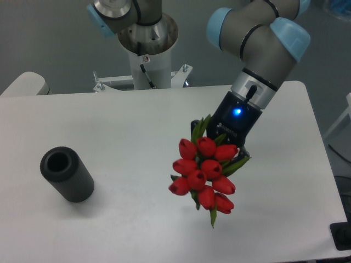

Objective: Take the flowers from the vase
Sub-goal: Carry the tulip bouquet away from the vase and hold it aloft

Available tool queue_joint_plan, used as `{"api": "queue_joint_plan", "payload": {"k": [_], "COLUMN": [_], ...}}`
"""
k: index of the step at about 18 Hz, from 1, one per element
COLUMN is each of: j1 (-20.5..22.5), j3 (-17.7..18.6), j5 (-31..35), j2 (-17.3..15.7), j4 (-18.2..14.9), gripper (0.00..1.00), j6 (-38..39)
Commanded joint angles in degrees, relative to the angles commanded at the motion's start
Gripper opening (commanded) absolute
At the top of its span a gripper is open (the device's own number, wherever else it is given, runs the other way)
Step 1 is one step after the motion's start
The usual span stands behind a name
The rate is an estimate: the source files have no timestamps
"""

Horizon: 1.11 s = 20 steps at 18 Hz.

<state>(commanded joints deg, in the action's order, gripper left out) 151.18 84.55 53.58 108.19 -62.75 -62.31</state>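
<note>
Flowers (204, 174) out of vase, held up over table (126, 131) right of centre, buds facing cam; gripper (227, 145) clamped on stems behind the bunch, fingertips hidden by buds/leaves; vase (66, 173) well apart at left, on table, upright w/ hole facing up; arm comes down from top right; blue LED lit on wrist.

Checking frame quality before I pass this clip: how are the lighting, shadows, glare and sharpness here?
Fixed camera: lighting is even and soft, with only a faint shadow beside the vase and under the flowers; the white table shows no harsh glare; the image is slightly soft overall, with the tulip buds a little smeared; the hand is largely hidden behind the bunch, with a blue light glowing on it.
</note>
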Motion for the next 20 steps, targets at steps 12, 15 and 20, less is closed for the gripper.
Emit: {"api": "queue_joint_plan", "payload": {"k": [12,15,20], "j1": [-5.10,-7.38,-10.55], "j3": [-2.19,-2.90,-1.31], "j5": [27.25,32.27,38.95], "j2": [1.49,2.72,4.48], "j4": [-9.75,-10.72,-10.64], "gripper": [0.00,0.00,0.00], "j6": [-3.34,-5.09,-5.54]}}
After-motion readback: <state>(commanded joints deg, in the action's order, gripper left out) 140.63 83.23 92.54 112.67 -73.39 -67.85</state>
